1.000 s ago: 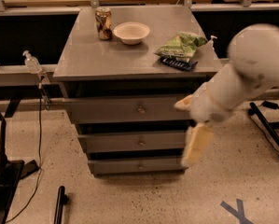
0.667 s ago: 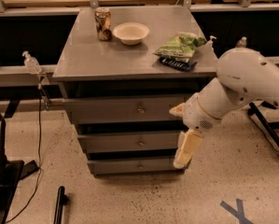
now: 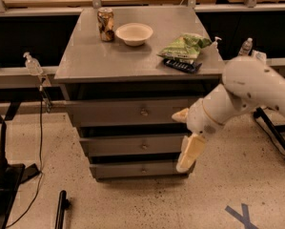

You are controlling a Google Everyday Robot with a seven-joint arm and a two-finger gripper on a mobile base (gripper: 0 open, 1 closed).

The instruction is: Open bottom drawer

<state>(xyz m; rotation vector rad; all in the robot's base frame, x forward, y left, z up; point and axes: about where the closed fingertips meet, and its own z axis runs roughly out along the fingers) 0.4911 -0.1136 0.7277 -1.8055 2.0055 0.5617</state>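
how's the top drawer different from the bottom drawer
The top drawer has a taller, wider front than the bottom drawer. The top drawer sits under the cabinet top; the bottom drawer is nearest the floor, the gripper in front of its right end. Both are grey with a centre knob.

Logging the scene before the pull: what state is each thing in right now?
bottom drawer: shut, knob untouched
middle drawer: shut
top drawer: shut
pincer: at the right end of the two lower drawers, off the knob
can: upright
bowl: upright, looks empty
chip bag: lying flat
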